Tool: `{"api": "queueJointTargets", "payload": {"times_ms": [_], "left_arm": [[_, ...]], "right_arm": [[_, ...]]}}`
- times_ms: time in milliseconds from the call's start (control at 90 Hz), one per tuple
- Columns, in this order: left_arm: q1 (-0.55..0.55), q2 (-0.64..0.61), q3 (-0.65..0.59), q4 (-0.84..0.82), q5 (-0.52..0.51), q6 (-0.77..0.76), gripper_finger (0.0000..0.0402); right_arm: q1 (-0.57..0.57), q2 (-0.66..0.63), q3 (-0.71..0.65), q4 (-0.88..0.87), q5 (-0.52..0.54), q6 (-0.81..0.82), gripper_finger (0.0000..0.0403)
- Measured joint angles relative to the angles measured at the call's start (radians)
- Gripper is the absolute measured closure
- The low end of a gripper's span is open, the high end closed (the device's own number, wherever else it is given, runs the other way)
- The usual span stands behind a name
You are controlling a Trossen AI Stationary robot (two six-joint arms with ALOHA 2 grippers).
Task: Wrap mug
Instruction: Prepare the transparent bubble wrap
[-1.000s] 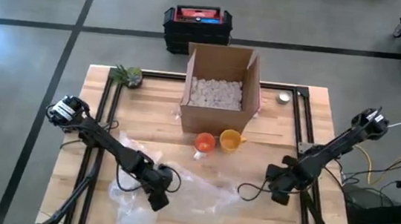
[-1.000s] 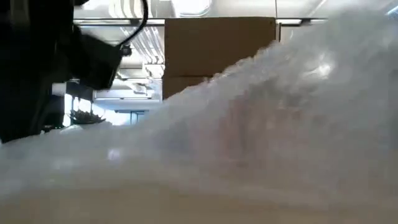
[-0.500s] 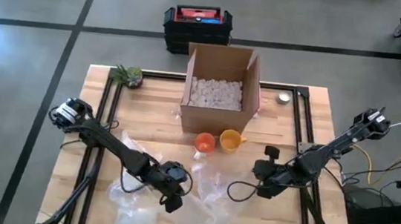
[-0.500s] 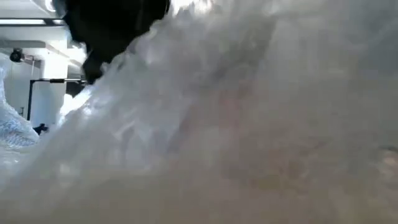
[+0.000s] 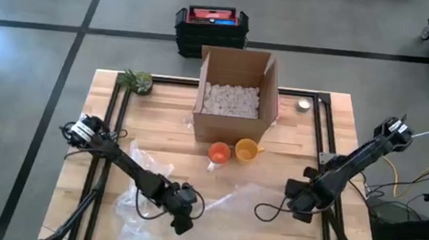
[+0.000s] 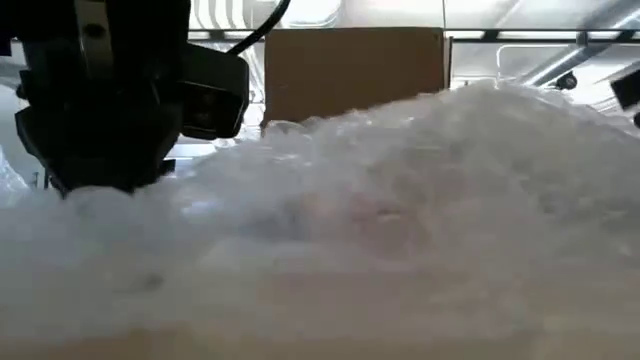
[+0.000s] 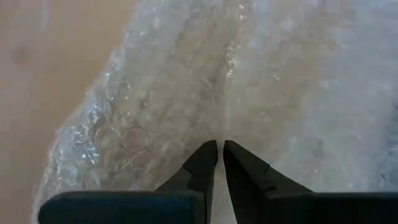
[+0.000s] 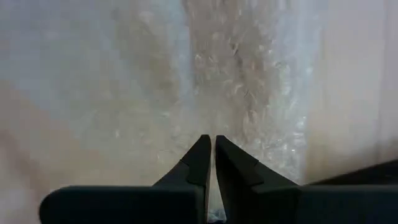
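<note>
A sheet of clear bubble wrap [image 5: 226, 199] lies across the near half of the table and fills the low view [image 6: 400, 190]. My left gripper [image 5: 181, 216] is shut on it near its left part, my right gripper [image 5: 295, 206] on its right end. An orange-red mug [image 5: 218, 153] and a yellow mug [image 5: 246, 149] stand on the table just in front of a cardboard box [image 5: 233, 98], beyond the wrap and apart from it. My left gripper pinches the bubble wrap [image 7: 221, 124] between its two fingertips, which point down at a slant. The wrap spreads out ahead of the fingers and lies on the table. My right gripper pinches the wrap's right end [image 8: 212, 121] between its two fingertips, low over the table. From there the wrap spreads in a broad sheet toward the left gripper, the rest resting on the wood.
The open box holds white packing fill. A small plant [image 5: 136, 81] stands at the far left corner and a small round object [image 5: 303, 105] at the far right. A black and red case [image 5: 211, 25] sits on the floor beyond the table.
Half a second ago my right gripper had swung toward the table's middle, bunching the wrap high. It has since gone back toward the right and near edges, drawing the wrap out lower and longer. My left gripper has shifted slightly right and nearer, still holding the wrap.
</note>
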Motion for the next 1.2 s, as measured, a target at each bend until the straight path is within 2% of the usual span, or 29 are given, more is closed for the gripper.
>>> {"api": "queueJointTargets", "payload": {"times_ms": [167,311,400,589,689,756,800,900,967,1044,1200], "left_arm": [[0.000,-0.009,0.000,-0.007,-0.032,0.001,0.0377],[-0.007,-0.016,0.000,-0.056,-0.033,-0.024,0.0377],[-0.013,-0.017,0.000,-0.098,-0.030,-0.037,0.0377],[-0.013,-0.019,0.000,-0.132,-0.029,-0.036,0.0377],[-0.013,-0.019,0.000,-0.132,-0.029,-0.025,0.0377],[-0.011,-0.019,0.000,-0.132,-0.035,-0.023,0.0377],[-0.011,-0.019,0.000,-0.131,-0.037,-0.018,0.0377],[-0.006,-0.020,0.000,-0.127,-0.038,-0.018,0.0377],[-0.006,-0.023,0.000,-0.115,-0.047,-0.018,0.0377],[-0.006,-0.026,0.000,-0.102,-0.050,-0.017,0.0377],[-0.006,-0.032,0.000,-0.082,-0.051,-0.018,0.0377]], "right_arm": [[-0.010,-0.047,0.065,0.039,0.154,-0.142,0.0396],[0.002,-0.075,0.094,-0.005,0.022,-0.118,0.0395],[0.044,-0.100,0.077,-0.002,0.014,-0.035,0.0387],[0.136,-0.096,0.017,-0.012,0.012,0.126,0.0322],[0.137,-0.097,0.010,-0.004,0.003,0.114,0.0278],[0.111,-0.099,0.029,0.020,0.004,0.023,0.0256],[0.094,-0.100,0.043,0.071,0.070,-0.057,0.0245],[0.060,-0.101,0.033,0.182,0.369,-0.212,0.0233],[0.002,-0.083,-0.004,0.263,0.452,-0.306,0.0234],[-0.096,-0.048,-0.067,0.364,0.420,-0.372,0.0241],[-0.231,0.016,-0.194,0.562,0.247,-0.434,0.0266]]}}
